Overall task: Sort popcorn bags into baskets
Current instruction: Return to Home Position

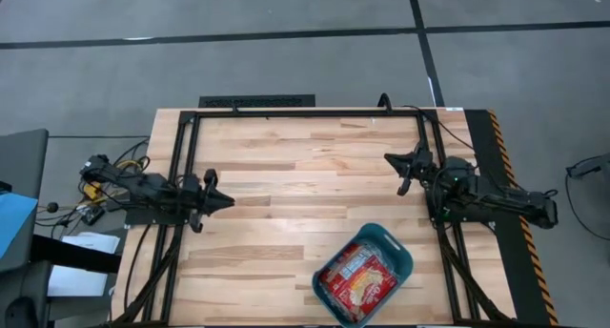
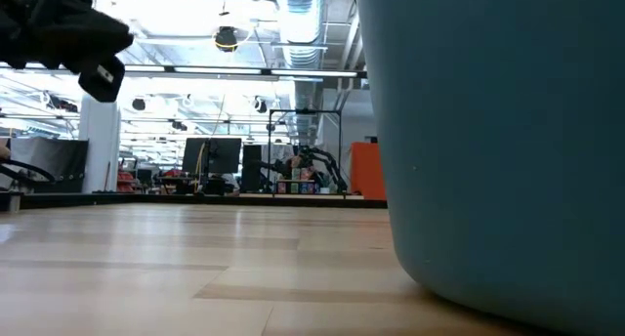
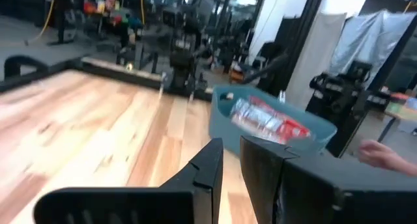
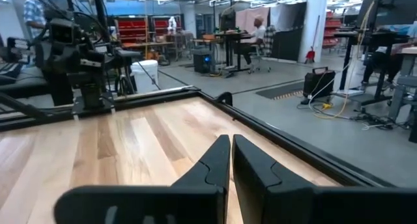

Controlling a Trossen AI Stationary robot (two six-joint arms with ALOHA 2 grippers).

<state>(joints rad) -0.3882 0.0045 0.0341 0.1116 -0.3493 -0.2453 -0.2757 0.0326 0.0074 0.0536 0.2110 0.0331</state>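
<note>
A teal-blue tub [image 1: 364, 275] stands on the table near its front edge, right of the middle. Several red popcorn bags with cream labels [image 1: 356, 280] lie stacked inside it. The tub and bags also show in the left wrist view [image 3: 270, 123], and the tub's wall fills the right of the low view [image 2: 498, 141]. My left gripper [image 1: 221, 200] hovers at the table's left side, its fingers close together and holding nothing. My right gripper [image 1: 398, 168] hovers at the table's right side, shut and holding nothing.
A black metal frame [image 1: 305, 112] runs along the table's far, left and right sides. Bare wood lies between the two arms and left of the tub. A person's hand [image 3: 384, 155] shows beyond the table in the left wrist view.
</note>
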